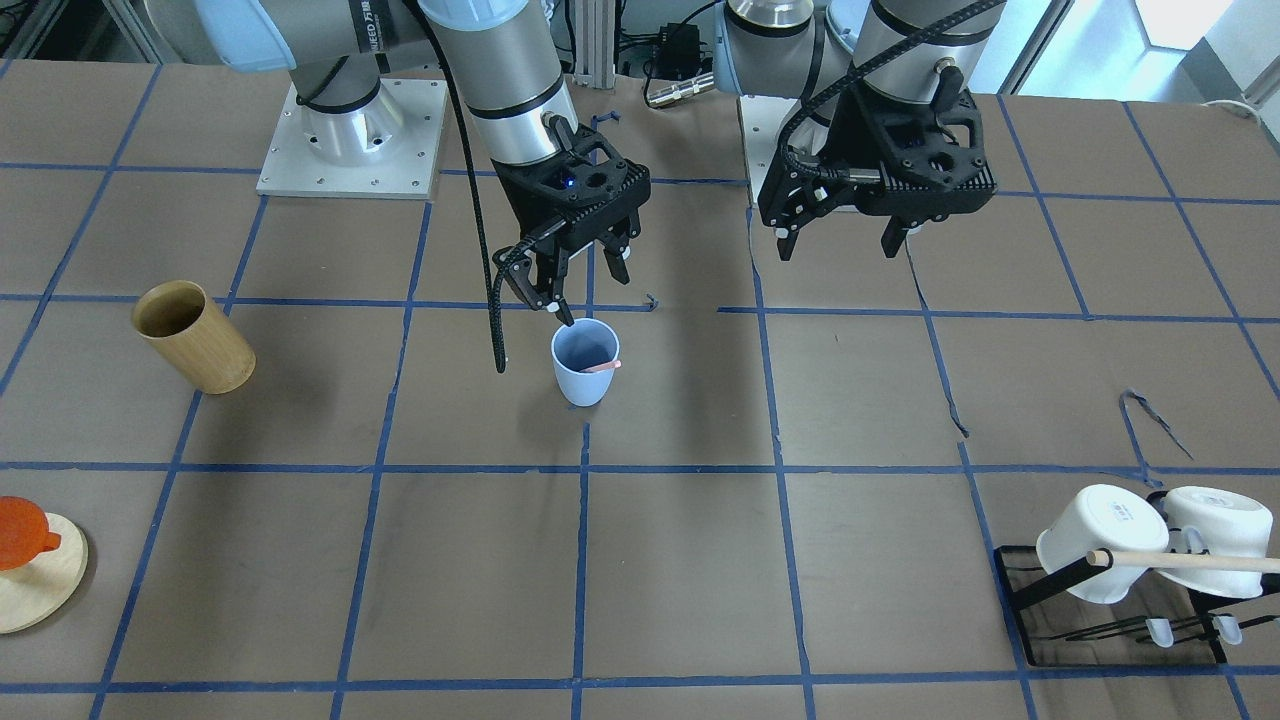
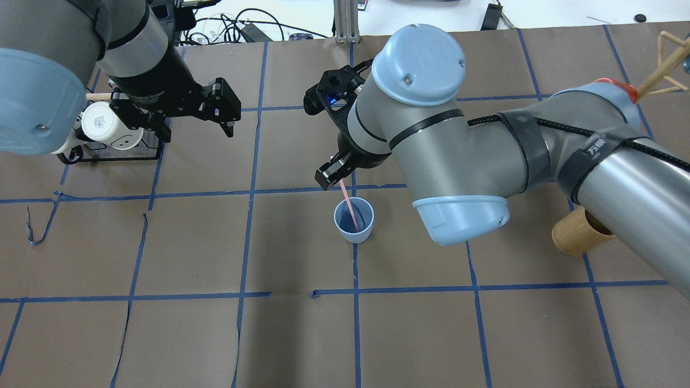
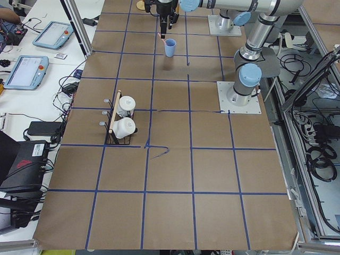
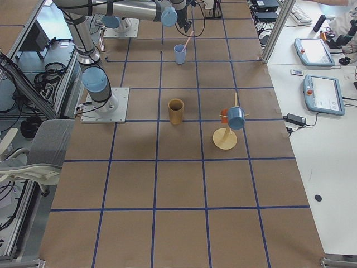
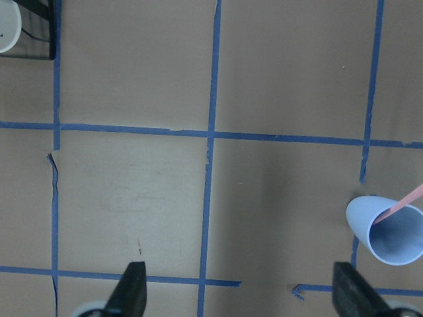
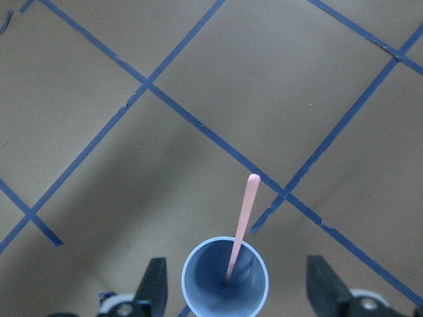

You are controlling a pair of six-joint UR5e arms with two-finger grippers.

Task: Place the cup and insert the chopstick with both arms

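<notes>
The pale blue cup [image 1: 587,372] stands upright near the table's middle; it also shows in the overhead view [image 2: 354,222]. One pink chopstick [image 2: 349,205] stands in it and leans on the rim, clear in the right wrist view [image 6: 242,221]. My right gripper [image 1: 590,290] hangs just above the cup, open, its fingers [image 6: 153,287] above the chopstick without touching it. My left gripper [image 1: 838,240] is open and empty, hovering apart from the cup, which sits at the right edge of the left wrist view [image 5: 390,231].
A tan bamboo cylinder [image 1: 193,335] stands on my right side. A black rack [image 1: 1020,590] with white mugs [image 1: 1100,545] and a wooden dowel [image 1: 1190,560] is on my left side. A round wooden stand [image 1: 35,590] with an orange cup [image 1: 20,530] is on my right side.
</notes>
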